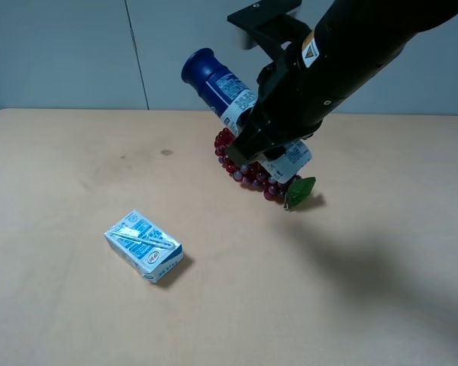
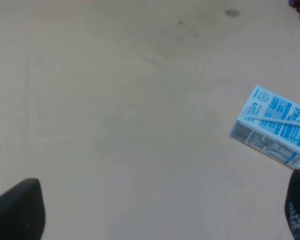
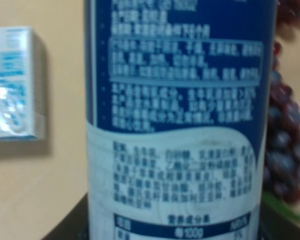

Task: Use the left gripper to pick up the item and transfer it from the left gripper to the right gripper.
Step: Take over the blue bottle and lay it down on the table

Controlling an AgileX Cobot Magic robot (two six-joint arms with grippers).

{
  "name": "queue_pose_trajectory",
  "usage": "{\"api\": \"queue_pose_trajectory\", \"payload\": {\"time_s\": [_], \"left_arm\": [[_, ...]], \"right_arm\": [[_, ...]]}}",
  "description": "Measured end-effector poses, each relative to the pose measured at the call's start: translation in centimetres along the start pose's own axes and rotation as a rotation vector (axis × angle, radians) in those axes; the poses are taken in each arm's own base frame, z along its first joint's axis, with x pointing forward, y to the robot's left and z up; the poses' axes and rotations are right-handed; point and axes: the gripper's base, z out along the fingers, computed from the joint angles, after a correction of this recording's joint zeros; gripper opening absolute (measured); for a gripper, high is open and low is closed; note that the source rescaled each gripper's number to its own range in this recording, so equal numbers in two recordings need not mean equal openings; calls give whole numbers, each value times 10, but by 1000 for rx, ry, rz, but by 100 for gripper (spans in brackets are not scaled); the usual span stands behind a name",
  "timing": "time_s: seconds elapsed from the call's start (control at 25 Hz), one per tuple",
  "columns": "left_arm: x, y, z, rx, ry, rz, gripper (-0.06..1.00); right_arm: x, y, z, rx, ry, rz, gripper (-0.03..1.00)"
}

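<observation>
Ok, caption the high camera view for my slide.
Right gripper holds the tilted blue can near the red grape bunch; carton lies apart.

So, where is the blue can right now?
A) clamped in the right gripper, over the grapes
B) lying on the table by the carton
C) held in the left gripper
A: the can sits tilted in the right gripper over the grape bunch; the left gripper is open and empty.

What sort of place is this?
Likely a robot test lab: a tan table against plain wall panels, a carton and grape bunch on it, and a black robot arm gripping a can.
</observation>
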Motion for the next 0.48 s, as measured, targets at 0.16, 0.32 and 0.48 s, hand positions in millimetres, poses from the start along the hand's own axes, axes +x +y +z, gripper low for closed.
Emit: {"api": "queue_pose_trajectory", "payload": {"time_s": [0.16, 0.32, 0.48], "left_arm": [[0, 0, 0, 1, 0, 0, 91], [0, 0, 0, 1, 0, 0, 91], [0, 0, 0, 1, 1, 0, 91]], "right_arm": [[5, -33, -10, 59, 15, 107, 0], [11, -64, -24, 116, 9, 201, 0], [28, -88, -30, 165, 20, 285, 0]]}}
